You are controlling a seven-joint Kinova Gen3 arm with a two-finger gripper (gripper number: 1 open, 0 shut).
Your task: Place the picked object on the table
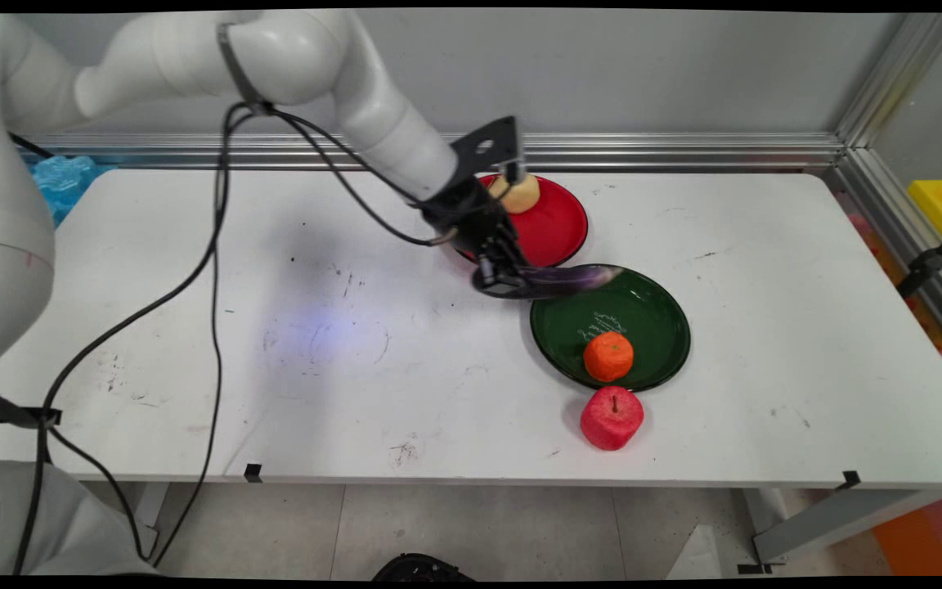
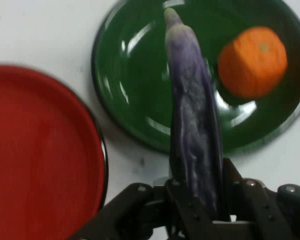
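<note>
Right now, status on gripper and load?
Gripper shut on eggplant. Eggplant tip over green plate rim. Orange on that plate; red plate alongside.

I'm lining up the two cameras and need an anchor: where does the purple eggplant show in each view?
Main view: the purple eggplant lies level at centre, held in the pincer, its tip over the green plate's far rim.
Hand view: the eggplant runs up the middle from the pincer, over the green plate.
Shared landmark: the orange on the green plate.
</note>
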